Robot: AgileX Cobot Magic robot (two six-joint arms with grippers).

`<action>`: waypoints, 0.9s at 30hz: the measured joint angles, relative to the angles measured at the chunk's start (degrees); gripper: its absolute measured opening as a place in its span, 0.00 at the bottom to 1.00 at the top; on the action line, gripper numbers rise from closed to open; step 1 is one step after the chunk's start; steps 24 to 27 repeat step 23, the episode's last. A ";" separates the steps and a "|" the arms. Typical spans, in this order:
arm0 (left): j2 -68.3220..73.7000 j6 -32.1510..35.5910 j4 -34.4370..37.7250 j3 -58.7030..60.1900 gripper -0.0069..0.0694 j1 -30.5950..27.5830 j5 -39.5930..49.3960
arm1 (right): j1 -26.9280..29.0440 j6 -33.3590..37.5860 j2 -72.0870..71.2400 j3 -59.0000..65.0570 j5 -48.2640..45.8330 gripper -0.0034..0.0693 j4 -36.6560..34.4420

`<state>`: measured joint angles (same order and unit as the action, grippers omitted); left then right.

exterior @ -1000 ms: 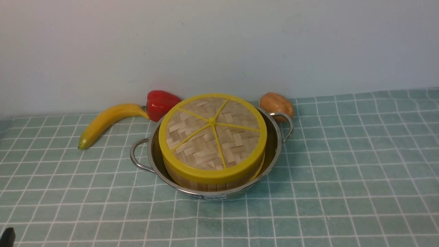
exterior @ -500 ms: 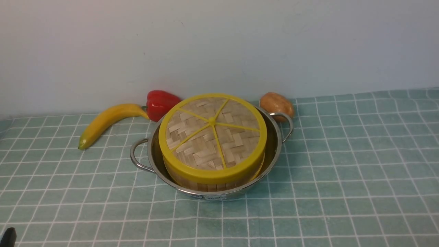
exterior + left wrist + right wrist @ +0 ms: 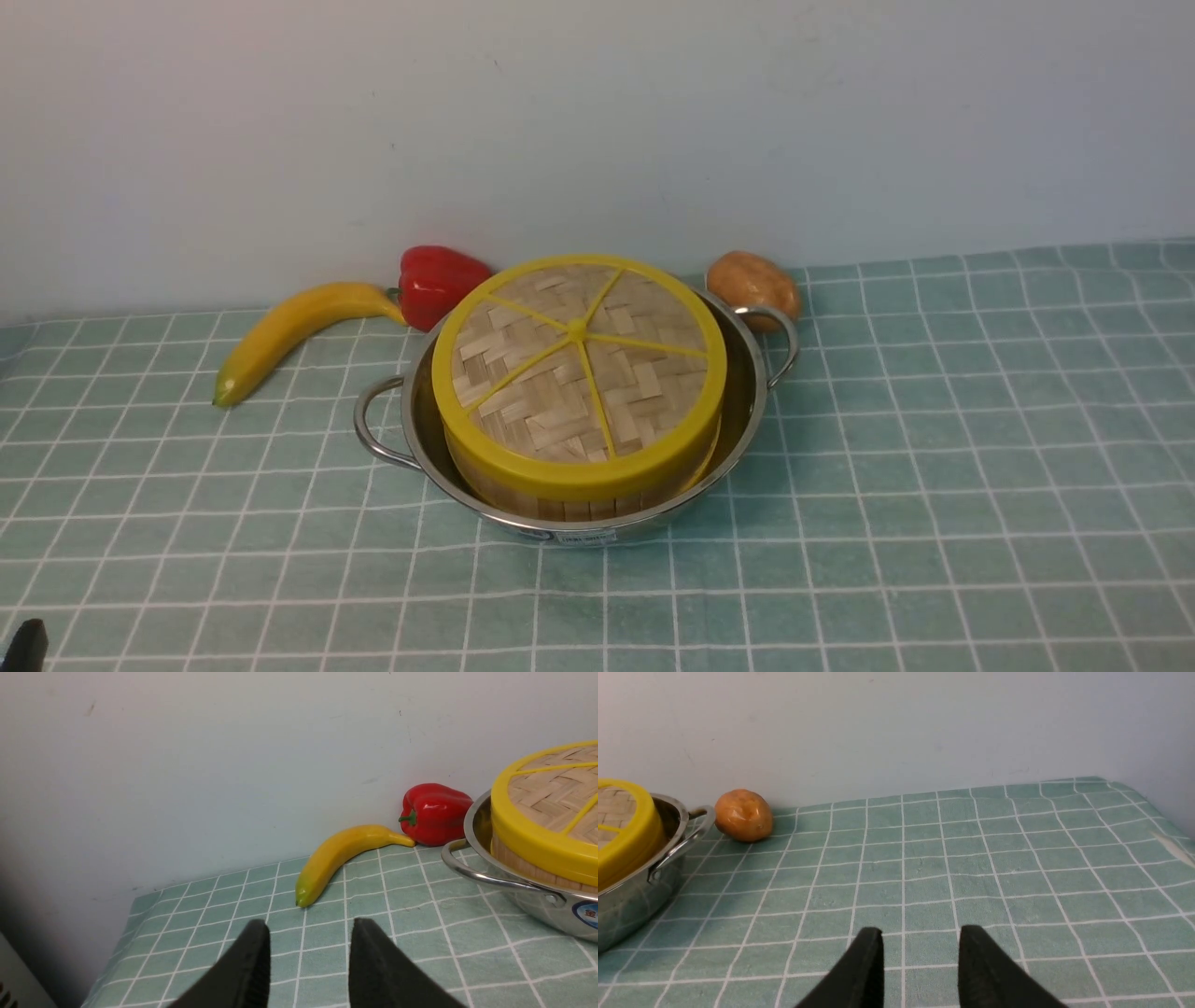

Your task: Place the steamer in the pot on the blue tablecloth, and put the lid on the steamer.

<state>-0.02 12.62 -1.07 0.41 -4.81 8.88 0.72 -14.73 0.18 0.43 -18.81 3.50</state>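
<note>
The job looks finished, or very nearly so. The pot (image 3: 747,411) sits on the blue tablecloth (image 3: 934,467) that covers the counter, a little left of centre and toward the far wall. The steamer (image 3: 569,506) stands inside it, only a band of its wooden wall showing under the lid (image 3: 579,373), which lies flat across the top with its yellow rim all round. From the front it seems to sit square, perhaps a touch toward the near side of the pot. I see nothing left to do but pull the arms clear.

Both arms are well away from the pot. The left pincer (image 3: 309,947) is spread with nothing between its jaws, well above the cloth at the near left. The right pincer (image 3: 920,952) is likewise spread and empty, over bare cloth to the right.

The front view shows almost nothing of the arms, only a dark sliver in the near-left corner; the wrist views supply the jaws. The left wrist view also shows the banana (image 3: 341,856) and red pepper (image 3: 437,812) up close, and the right wrist view shows the potato (image 3: 743,814) just beside the pot's handle.
</note>
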 joint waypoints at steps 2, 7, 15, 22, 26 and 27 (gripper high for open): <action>0.00 0.00 0.00 0.00 0.41 0.00 0.00 | 0.00 0.00 0.00 0.00 0.00 0.39 0.00; 0.00 0.00 0.00 0.00 0.41 0.00 0.00 | 0.00 0.00 0.00 0.06 0.00 0.39 -0.02; 0.00 0.00 0.00 0.00 0.41 0.00 0.00 | 0.00 0.00 0.00 0.06 0.00 0.39 -0.13; 0.00 0.00 0.00 0.00 0.41 0.00 0.00 | 0.00 0.00 0.00 0.06 0.00 0.39 -0.19; 0.00 0.00 0.00 0.00 0.41 0.00 0.00 | 0.00 0.00 0.00 0.06 0.00 0.39 -0.19; 0.00 0.00 0.00 0.00 0.41 0.00 0.00 | 0.00 0.00 0.00 0.06 0.00 0.39 -0.19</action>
